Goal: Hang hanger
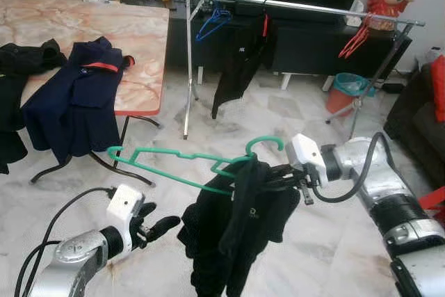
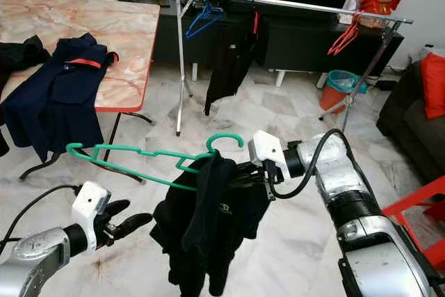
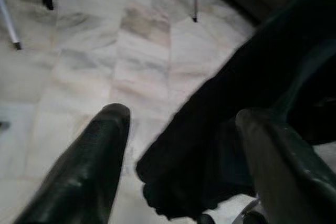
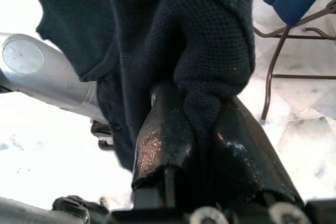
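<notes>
Right wrist view shows the right gripper pinched tight on a fold of the black garment, the knit cloth bunched between its two black fingers. From the head views, the green hanger sits just beyond those fingertips, with the garment slung over its near end close to the hook. Whether the fingers also bear on the plastic under the cloth I cannot tell.

The hanger is a thin plastic frame: probably light and fairly stiff, yet liable to flex and to swing on its load. The garment is soft and limp, and it hangs bunched at one end, so the weight pulls down beside the gripper while the long bare arm of the hanger pokes out to the far side. A firmer hold would likely be on the neck just under the hook, leaving the hook free to pass over the rail, which stands well ahead of the gripper with a blue hanger and red hangers already on it.

The left gripper hovers low, just beside the garment's hanging folds, fingers spread and gripping nothing.
</notes>
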Robot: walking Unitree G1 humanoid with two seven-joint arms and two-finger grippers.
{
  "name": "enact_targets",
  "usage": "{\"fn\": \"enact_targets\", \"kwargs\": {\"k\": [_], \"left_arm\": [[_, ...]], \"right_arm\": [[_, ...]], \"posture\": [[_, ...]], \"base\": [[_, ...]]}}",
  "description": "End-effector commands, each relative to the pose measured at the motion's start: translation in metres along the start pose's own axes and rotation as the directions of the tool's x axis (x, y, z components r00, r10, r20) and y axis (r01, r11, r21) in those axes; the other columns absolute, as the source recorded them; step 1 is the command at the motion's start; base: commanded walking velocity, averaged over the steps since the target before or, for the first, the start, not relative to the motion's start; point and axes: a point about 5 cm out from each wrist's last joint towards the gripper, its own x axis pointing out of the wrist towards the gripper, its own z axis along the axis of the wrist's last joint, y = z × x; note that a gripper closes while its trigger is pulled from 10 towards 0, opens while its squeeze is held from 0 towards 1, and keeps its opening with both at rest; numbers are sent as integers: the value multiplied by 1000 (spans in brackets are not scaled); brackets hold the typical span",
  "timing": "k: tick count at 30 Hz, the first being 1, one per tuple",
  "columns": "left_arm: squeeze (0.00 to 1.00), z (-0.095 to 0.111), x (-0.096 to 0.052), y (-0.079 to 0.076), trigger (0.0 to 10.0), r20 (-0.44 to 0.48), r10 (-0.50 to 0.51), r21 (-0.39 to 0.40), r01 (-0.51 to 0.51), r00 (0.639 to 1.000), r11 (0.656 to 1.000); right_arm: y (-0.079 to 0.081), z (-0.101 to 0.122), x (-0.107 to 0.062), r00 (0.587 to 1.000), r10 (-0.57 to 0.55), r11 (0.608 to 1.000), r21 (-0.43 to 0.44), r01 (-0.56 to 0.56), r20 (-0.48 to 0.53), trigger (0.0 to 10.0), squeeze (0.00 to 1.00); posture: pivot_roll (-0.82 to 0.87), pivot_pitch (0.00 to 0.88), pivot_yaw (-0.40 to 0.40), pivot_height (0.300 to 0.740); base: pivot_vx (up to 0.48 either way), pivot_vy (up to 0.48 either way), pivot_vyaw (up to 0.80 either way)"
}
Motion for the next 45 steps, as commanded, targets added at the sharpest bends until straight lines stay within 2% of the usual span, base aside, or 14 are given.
{"fn": "enact_targets", "kwargs": {"k": [1, 8, 13, 14, 15, 16, 27, 32, 42, 43, 44, 45], "left_arm": [[1000, 0, 1, -8, 10000, 6, -51, 22, 51, 999, 998], [1000, 1, -1, -19, 10000, -4, -156, 17, 156, 988, 988], [1000, -3, -4, -18, 10000, -37, -151, 48, 152, 988, 987], [643, -3, -4, -18, 10000, -36, -141, 56, 143, 989, 988], [643, -3, -4, -18, 10000, -36, -141, 56, 143, 989, 988], [0, -2, -4, -17, 10000, -34, -136, 61, 138, 990, 989], [0, 3, 5, -18, 10000, -5, -128, 82, 128, 992, 988], [0, 2, 7, -21, 10000, -16, -148, 78, 149, 989, 986], [0, 9, 15, -30, 10000, 31, -194, 72, 192, 980, 979], [0, 10, 15, -31, 9216, 29, -203, 72, 200, 979, 977], [0, 10, 16, -31, 4706, 27, -205, 71, 203, 978, 977], [0, 10, 16, -31, 2549, 25, -205, 70, 202, 979, 977]], "right_arm": [[-4, 6, -5, 1000, -14, 999, -30, 14, 5, 10000, 0], [-4, 6, -4, 1000, -7, 999, -31, 7, 2, 10000, 0], [-5, 7, -2, 1000, 0, 999, -36, 0, 4, 10000, 0], [-5, 7, -2, 1000, 1, 999, -37, -1, 4, 10000, 0], [-5, 7, -2, 1000, 1, 999, -37, -1, 4, 10000, 0], [-5, 7, -2, 1000, 2, 999, -38, -2, 4, 10000, 0], [-6, 10, 4, 1000, 26, 998, -54, -25, 9, 10000, 0], [-6, 11, 6, 999, 33, 998, -55, -33, 10, 10000, 0], [-7, 12, 12, 999, 44, 998, -55, -43, 22, 10000, 0], [-7, 12, 12, 999, 46, 998, -55, -44, 22, 10000, 0], [-7, 12, 12, 999, 46, 997, -55, -45, 22, 10000, 0], [-7, 13, 12, 999, 47, 997, -55, -45, 22, 10000, 0]], "posture": [[200, 0, -121, 740], [201, 0, -128, 740], [201, 0, -131, 740], [201, 0, -131, 740], [201, 0, -131, 740], [202, 0, -132, 740], [200, 0, -136, 740], [199, 0, -141, 740], [201, 0, -149, 740], [201, 0, -149, 740], [199, 0, -148, 740], [199, 0, -149, 740]], "base": [[0, 0, 0], [0, 0, 0], [0, 0, 0], [0, 0, 0], [0, 0, 0], [0, 0, 0], [0, 0, 0], [0, 0, 0], [0, 0, 0], [0, 0, 0], [0, 0, 0], [0, 0, 0]]}}
